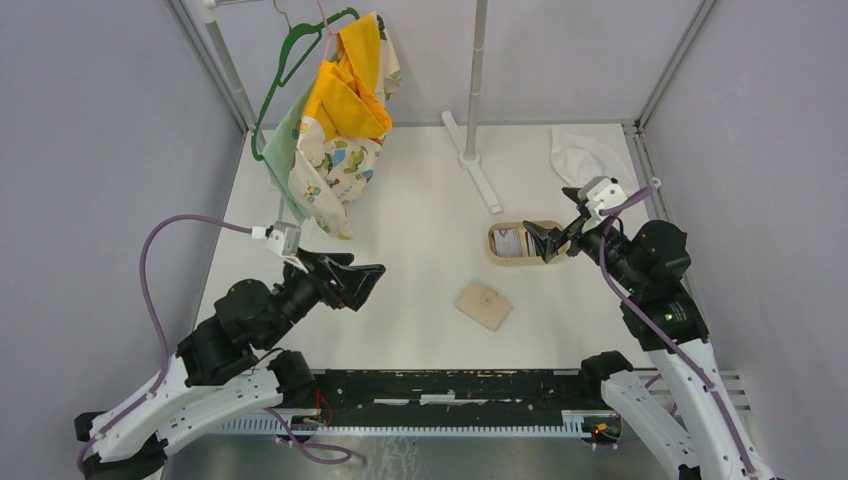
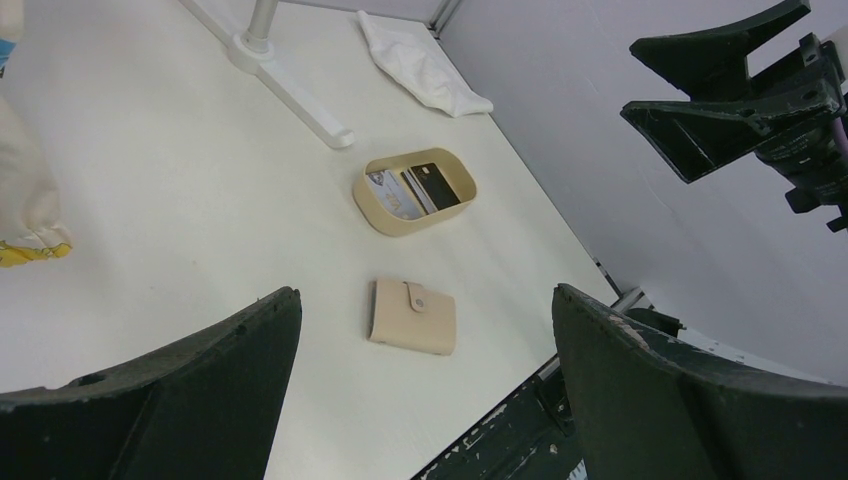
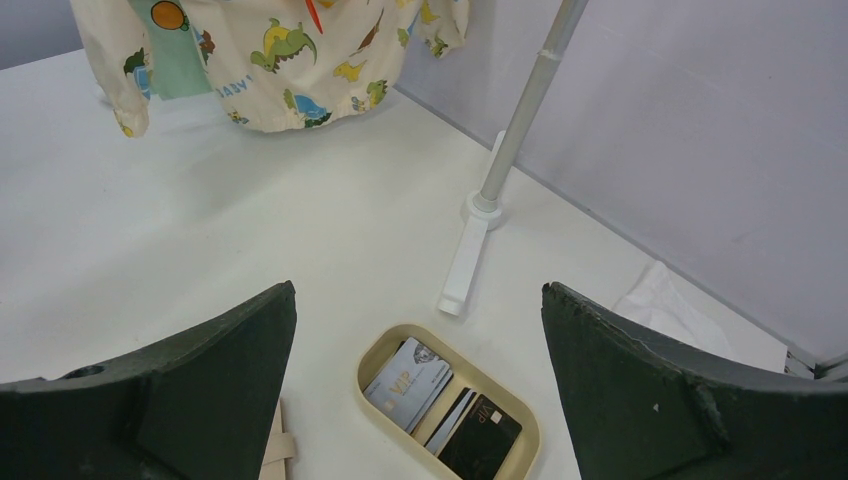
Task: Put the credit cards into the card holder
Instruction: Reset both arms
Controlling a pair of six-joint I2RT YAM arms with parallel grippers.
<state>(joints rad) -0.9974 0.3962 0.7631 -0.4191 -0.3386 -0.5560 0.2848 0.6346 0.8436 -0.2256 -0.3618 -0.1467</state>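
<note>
Both end effectors are wide apart and hold nothing: the left end effector (image 1: 365, 283) hangs over bare desk (image 1: 420, 200) on the left, and the right end effector (image 1: 537, 243) hovers high above the oval tray (image 3: 364, 388). The credit cards (image 3: 440, 396) lie overlapped inside that tray, a silver-grey stack beside a dark one. The card holder (image 1: 484, 305) sits flat on the desk near the tray, toward the arms, with its snap tab shut. Risks as I see them: the cards are thin and lie flat against each other, so a pinch may lift two at once or none. The raised rim leaves little room for my wide fingers, so I could catch the rim and shove or tip the tray, spilling cards. The holder looks closed, so nothing goes in until the tab is popped. It is light and nothing pins it down, so pulling with one arm would probably just slide it. With both arms converging on that small area, I could also knock them together. Writing: "VIP" reads on the top silver card and again on the dark card. The dinosaur-print garment (image 3: 280, 50) has blue letters, partly cut off, which I can't read for sure. I see no brand on the holder.
</note>
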